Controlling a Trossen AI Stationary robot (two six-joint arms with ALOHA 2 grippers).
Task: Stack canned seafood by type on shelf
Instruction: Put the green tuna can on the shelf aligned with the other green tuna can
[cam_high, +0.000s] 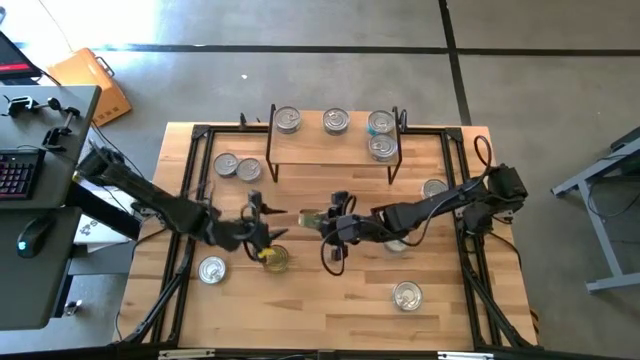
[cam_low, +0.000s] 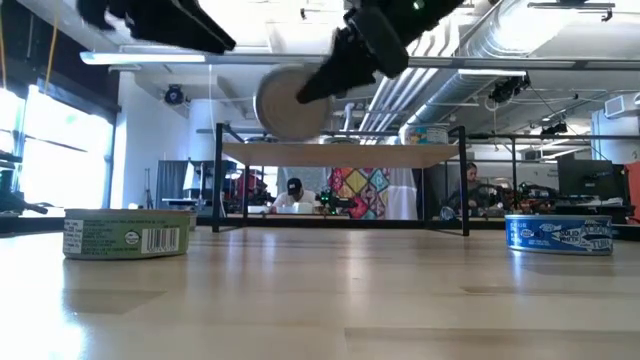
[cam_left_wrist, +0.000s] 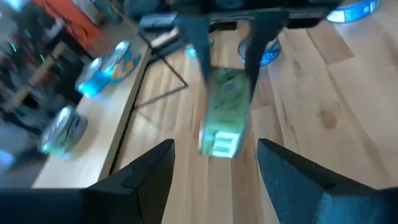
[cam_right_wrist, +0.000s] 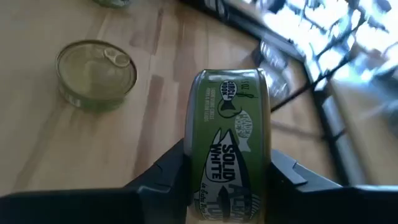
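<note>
Two tins sit nearest the low camera: a green-label tin (cam_low: 127, 232) on the left and a blue-label tin (cam_low: 558, 233) on the right, both flat on the table (cam_low: 320, 300). Right gripper (cam_right_wrist: 227, 171) is clenched on a green tin (cam_right_wrist: 228, 146) turned on edge — label reads "solid white" — held up off the table near the middle, in front of the shelf (cam_high: 330, 150). From above, that tin (cam_high: 312, 216) is at the gripper tip (cam_high: 325, 220), clear of the shelf. Left gripper (cam_left_wrist: 214, 168) has its fingers (cam_left_wrist: 149, 171) spread wide and grasps nothing; it points at the held tin (cam_left_wrist: 224, 112) from the left, close but apart. Just under the left gripper (cam_high: 262, 240) a gold-lid tin (cam_high: 275, 258) lies on the table. Shelf top carries four silver-lid tins: one left (cam_high: 287, 121), one centre (cam_high: 336, 122), and two side by side at the right end (cam_high: 381, 136) — stacked or not, cannot tell. Two more tins (cam_high: 237, 167) lie left of the shelf; there is also one (cam_high: 211, 269) near left, one (cam_high: 406, 295) near right, and two by the right arm.
</note>
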